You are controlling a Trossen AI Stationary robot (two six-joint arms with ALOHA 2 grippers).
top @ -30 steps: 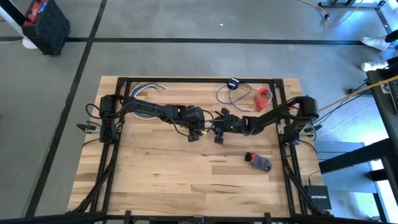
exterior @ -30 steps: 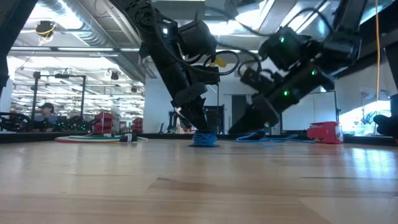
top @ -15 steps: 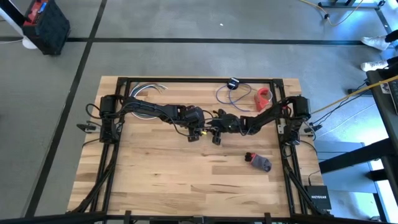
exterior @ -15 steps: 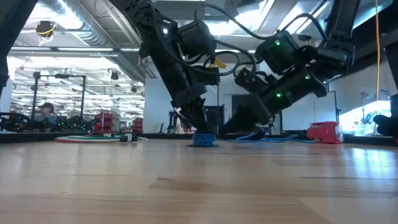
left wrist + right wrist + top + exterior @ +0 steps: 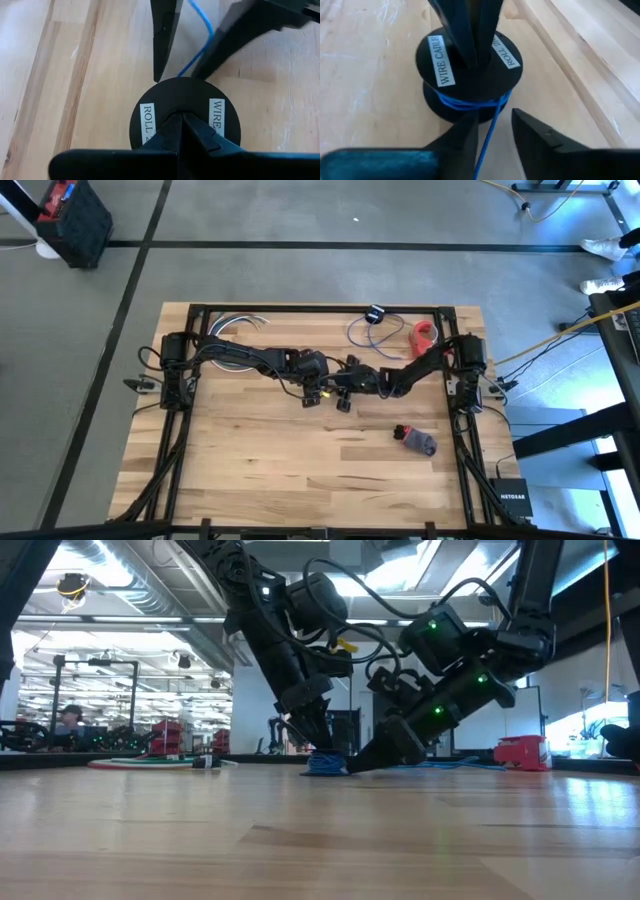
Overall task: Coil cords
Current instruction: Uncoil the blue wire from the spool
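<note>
Now left gripper (image 5: pixel 182 120) pinches spool (image 5: pixel 185 112) hub upright; right gripper (image 5: pixel 492 125) spread astride blue wire (image 5: pixel 487 132).

Red tape roll (image 5: pixel 425 336) near the table's (image 5: pixel 260 470) far edge; grey-and-red bundle (image 5: pixel 417 440) lying apart; coiled wires (image 5: pixel 238 323).

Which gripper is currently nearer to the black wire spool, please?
Left. The left gripper stands shut in the centre of the black spool, touching it. The right gripper sits just beside the spool, fingers either side of the blue wire.
</note>
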